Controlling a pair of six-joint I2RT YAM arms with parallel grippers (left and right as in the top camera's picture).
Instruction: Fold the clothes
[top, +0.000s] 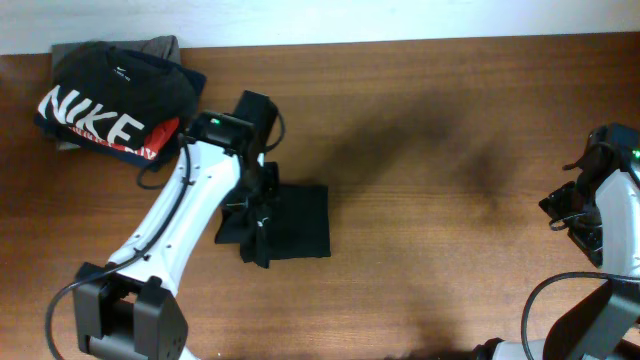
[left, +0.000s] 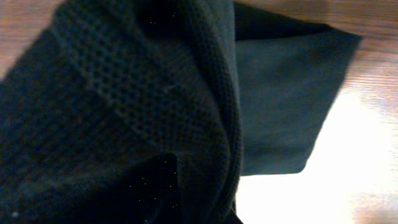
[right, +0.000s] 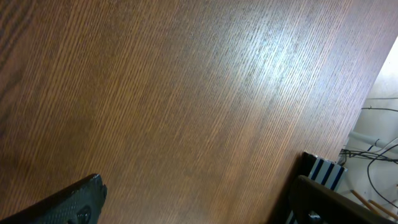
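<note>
Open wood table (top: 430, 150) beyond the clothes (top: 300, 220) — left claw (top: 255, 212) pinches their edge, right claw (top: 572, 212) gapes.

The clothes (top: 298, 222) are partly lifted off the surface (top: 430, 120), left of centre, flat to the right and bunched at their left edge. The left tool (top: 252, 212) sits on that bunch, seemingly closed in it, though cloth hides its tips. A stack of garments (top: 110, 100) lies in the far left corner, behind the clothes. The right tool (top: 570, 212) hangs spread wide at the right edge, well apart.
</note>
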